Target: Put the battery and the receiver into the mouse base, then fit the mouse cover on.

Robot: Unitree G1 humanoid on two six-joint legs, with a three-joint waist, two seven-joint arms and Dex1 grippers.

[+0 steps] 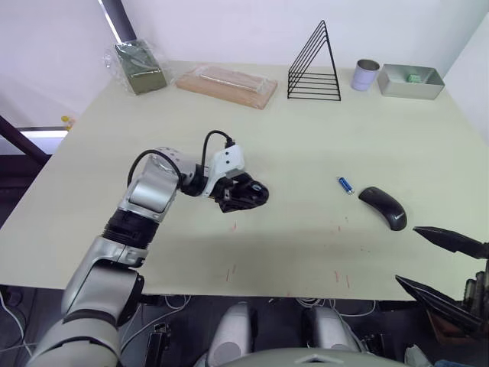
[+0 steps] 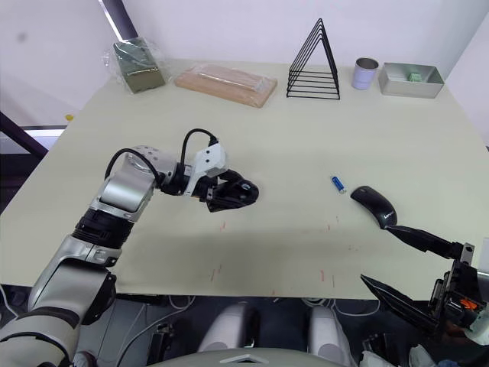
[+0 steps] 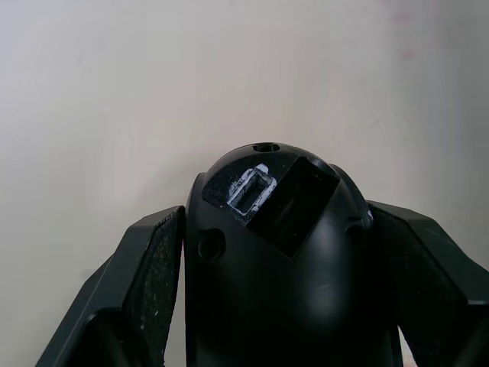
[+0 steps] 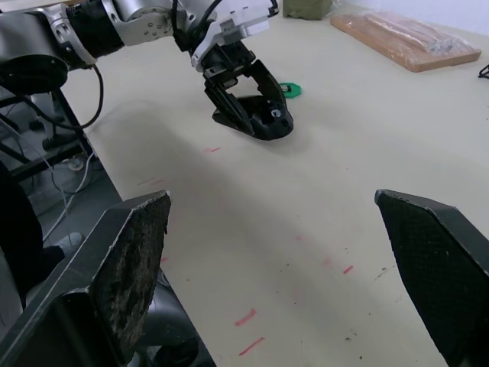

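Two grippers are being shown at work over a pale table (image 1: 321, 145), where the opening step of the task is judged to be in hand: the mouse base (image 1: 248, 193) is being held near the table's middle by the left gripper (image 1: 243, 193), its jaws clamped on the base's flanks, the open compartment being turned up and the long axis being pointed away from the wrist, toward the robot's right. The mouse cover (image 1: 383, 206) is lying well apart on the right, its long axis slanting toward the near right corner. The right gripper (image 2: 409, 264) is hovering at the near right edge, jaws wide apart and empty. The battery (image 1: 345, 184) is lying just beside the cover, slanted alike; fetching it is judged the next move, calling for a fine pinch. The receiver cannot be made out.
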